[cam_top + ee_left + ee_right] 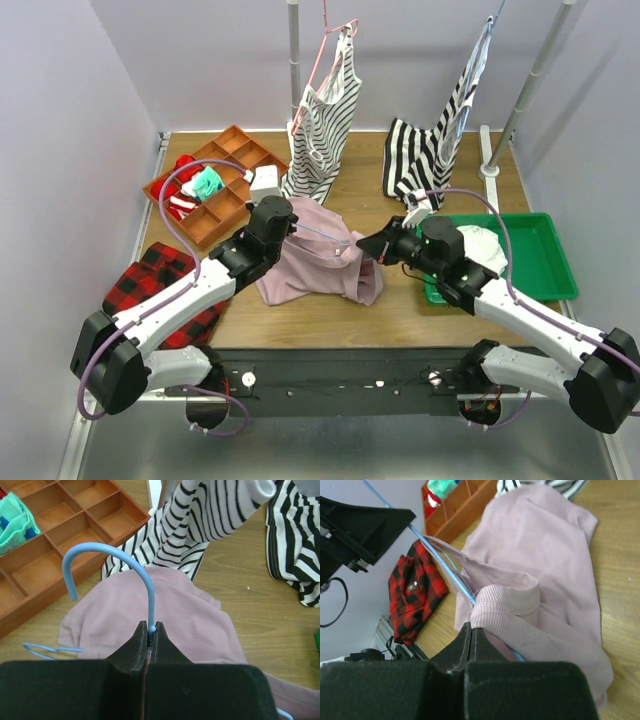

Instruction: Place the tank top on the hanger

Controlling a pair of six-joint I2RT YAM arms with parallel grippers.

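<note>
Left gripper (151, 628) clenched on hanger (102, 547) neck just below hook, right gripper (471, 628) pinching ribbed edge of tank top (540, 545), which lies bunched on table (400, 312) between both arms.

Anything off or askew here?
Nothing spilled or damaged. The striped top on the right hangs lopsided, its lower end pooled on the table. The tank top lies bunched mid-task, with the left hand pinching the hanger below its hook.
</note>
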